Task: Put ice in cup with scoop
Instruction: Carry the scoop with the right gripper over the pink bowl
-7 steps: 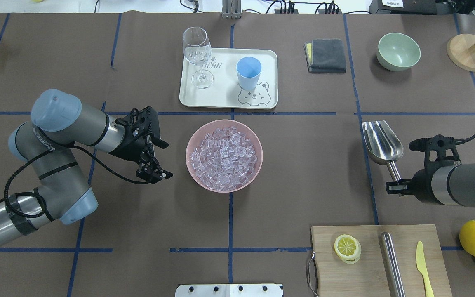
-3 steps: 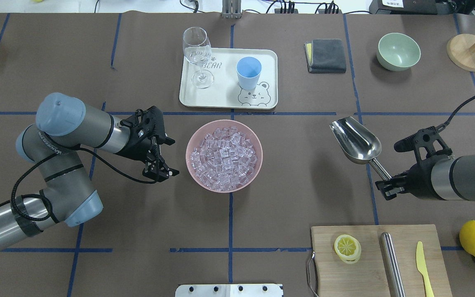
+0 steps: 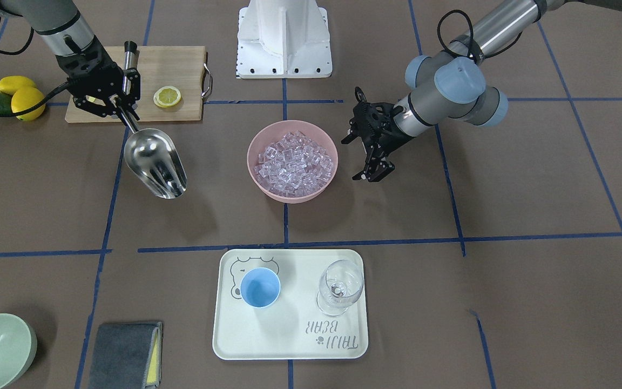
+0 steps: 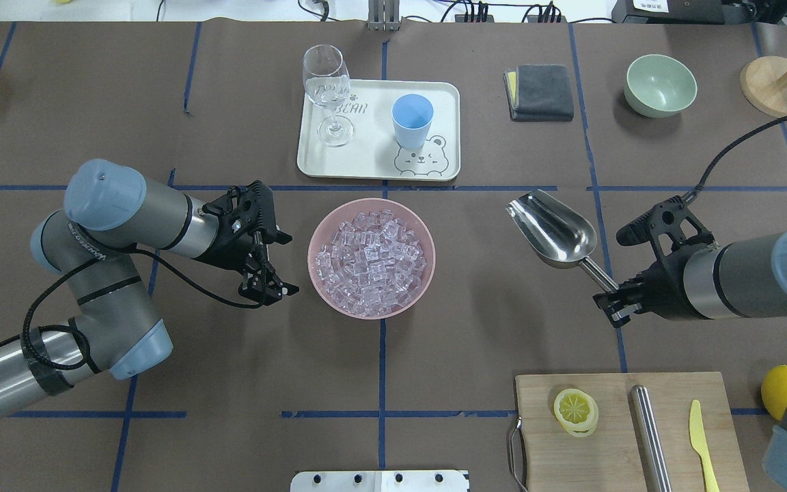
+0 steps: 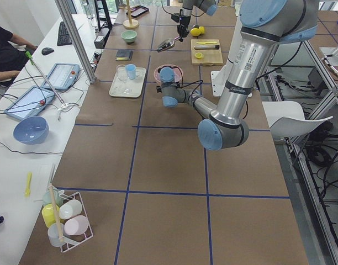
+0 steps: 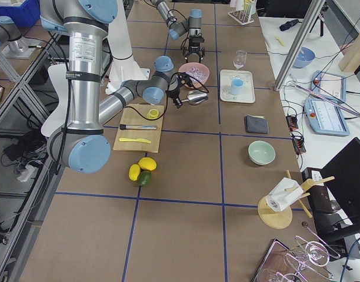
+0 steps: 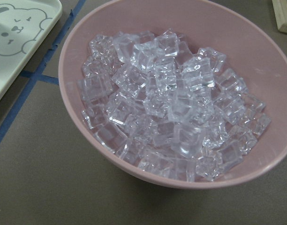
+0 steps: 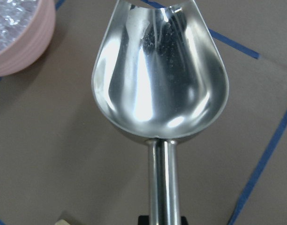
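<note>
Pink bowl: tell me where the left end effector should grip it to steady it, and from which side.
Probably grip the pink bowl by its rim on the robot's left side, coming from above, one finger outside the wall and one inside. The wall is thin and bare near the rim there, above the ice, and the open left end effector hangs right beside that edge.

Several cups [image 4: 412,119], one scoop [image 4: 557,232], one glass [image 4: 327,89], one tray [image 4: 373,156].

Occlusions / cut-offs
Right arm [image 4: 742,287] half-hides yellow lemon [image 4: 778,391]; shiny steel scoop [image 8: 157,84]: rod handle leaves wrist view's bottom edge.
</note>
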